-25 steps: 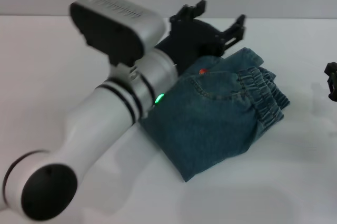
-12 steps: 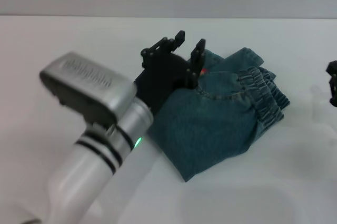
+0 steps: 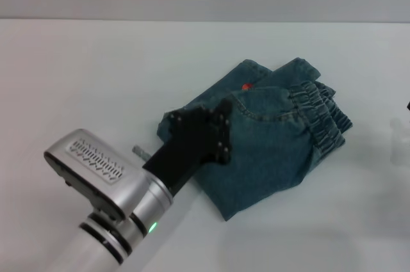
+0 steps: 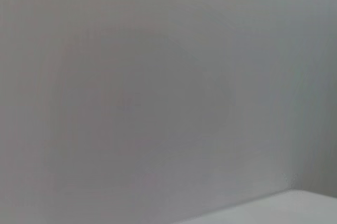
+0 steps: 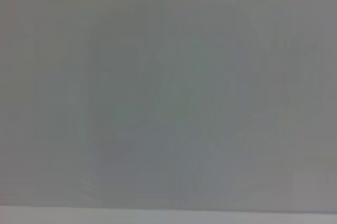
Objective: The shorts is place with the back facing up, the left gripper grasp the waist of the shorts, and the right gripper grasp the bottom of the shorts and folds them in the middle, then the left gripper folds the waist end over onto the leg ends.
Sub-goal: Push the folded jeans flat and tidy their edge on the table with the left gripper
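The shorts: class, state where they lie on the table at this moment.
In the head view, the shorts lie folded on the white table, right of centre, with the left gripper at their left edge.

Open table lying all around the folded shorts

The shorts [image 3: 269, 137] are sitting folded mid-table [image 3: 96, 67], with bare surface spreading far, left, right and near of them. The left gripper [image 3: 214, 132] is hanging over their left edge, blocking approach from that side; the ruffled waist [image 3: 323, 118] side is lying unobstructed.

Even, soft light (faint shadows).
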### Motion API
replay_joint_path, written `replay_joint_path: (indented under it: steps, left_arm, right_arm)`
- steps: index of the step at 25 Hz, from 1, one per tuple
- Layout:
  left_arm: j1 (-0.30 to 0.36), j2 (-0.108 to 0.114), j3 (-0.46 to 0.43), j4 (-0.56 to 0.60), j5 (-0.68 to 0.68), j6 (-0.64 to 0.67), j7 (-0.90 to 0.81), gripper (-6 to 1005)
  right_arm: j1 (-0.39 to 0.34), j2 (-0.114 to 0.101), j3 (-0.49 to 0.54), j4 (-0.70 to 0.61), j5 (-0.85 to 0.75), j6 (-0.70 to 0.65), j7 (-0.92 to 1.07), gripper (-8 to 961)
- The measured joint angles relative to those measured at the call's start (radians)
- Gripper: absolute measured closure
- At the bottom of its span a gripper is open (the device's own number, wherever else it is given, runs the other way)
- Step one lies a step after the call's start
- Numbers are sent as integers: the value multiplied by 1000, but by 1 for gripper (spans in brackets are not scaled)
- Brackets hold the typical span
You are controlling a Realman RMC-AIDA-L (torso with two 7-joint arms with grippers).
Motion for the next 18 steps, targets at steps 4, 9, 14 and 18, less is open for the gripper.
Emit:
replay_joint_path:
  steps: [4, 9, 14, 18]
  left_arm:
    - [8, 8, 73, 49, 6, 17, -79, 999]
    - [4, 10, 151, 83, 8, 14, -165, 995]
    - [-42, 4, 193, 139, 8, -5, -277, 990]
    - [-70, 2, 203, 167, 8, -37, -314, 987]
  right_arm:
    - [0, -1, 3, -28, 3, 20, 0, 954]
    - [14, -2, 3, -45, 3, 17, 5, 954]
    - [28, -3, 5, -52, 4, 16, 11, 954]
    - [31, -3, 5, -52, 5, 17, 13, 954]
